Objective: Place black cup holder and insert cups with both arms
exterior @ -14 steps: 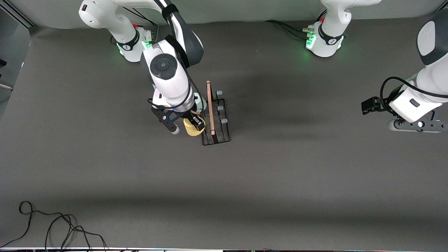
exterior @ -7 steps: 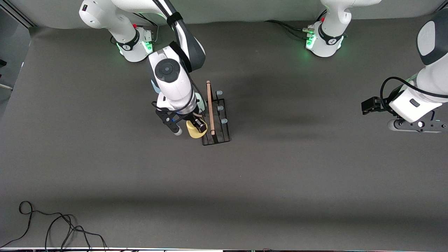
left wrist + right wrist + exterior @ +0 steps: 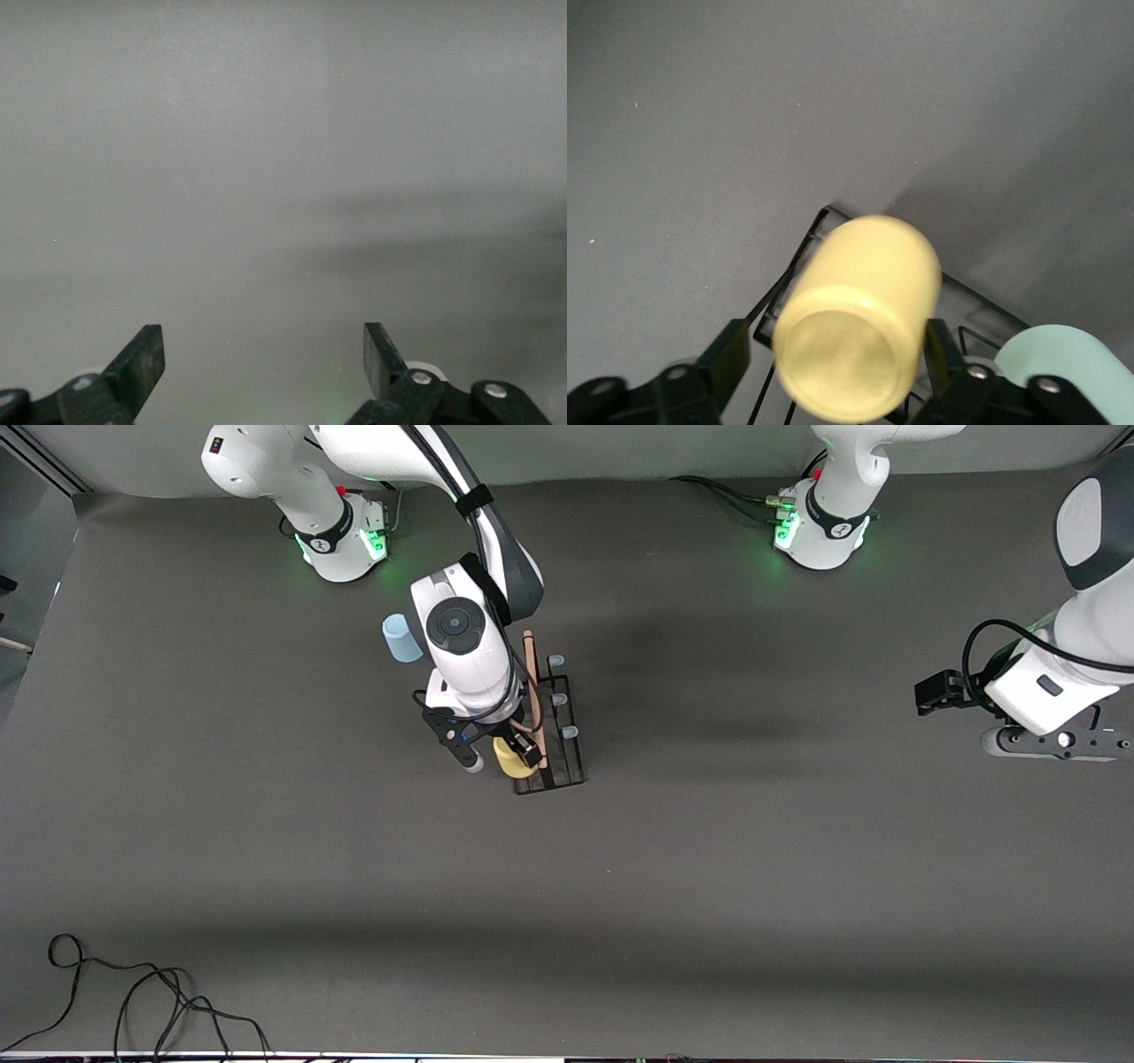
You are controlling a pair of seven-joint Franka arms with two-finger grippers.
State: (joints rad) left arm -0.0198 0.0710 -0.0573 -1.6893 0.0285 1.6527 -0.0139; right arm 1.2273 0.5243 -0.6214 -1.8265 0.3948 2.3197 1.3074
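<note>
My right gripper (image 3: pixel 833 354) stood spread around the smooth yellow cup (image 3: pixel 855 314) over the wire rack (image 3: pixel 549 726); my left gripper (image 3: pixel 264 359) waited, released, above matte grey table (image 3: pixel 709 868).

Soft, even overhead light casts faint broad shadows on the table (image 3: pixel 709 868); the yellow cup (image 3: pixel 855 319) looks motion-blurred.

A loose black cable (image 3: pixel 133 1001) lies on the grey table (image 3: pixel 709 886).

Matt yellow plastic cup (image 3: pixel 855 323) — thin black wire rack (image 3: pixel 556 731), pale wooden rod (image 3: pixel 530 664) — matt grey table (image 3: pixel 709 868).
</note>
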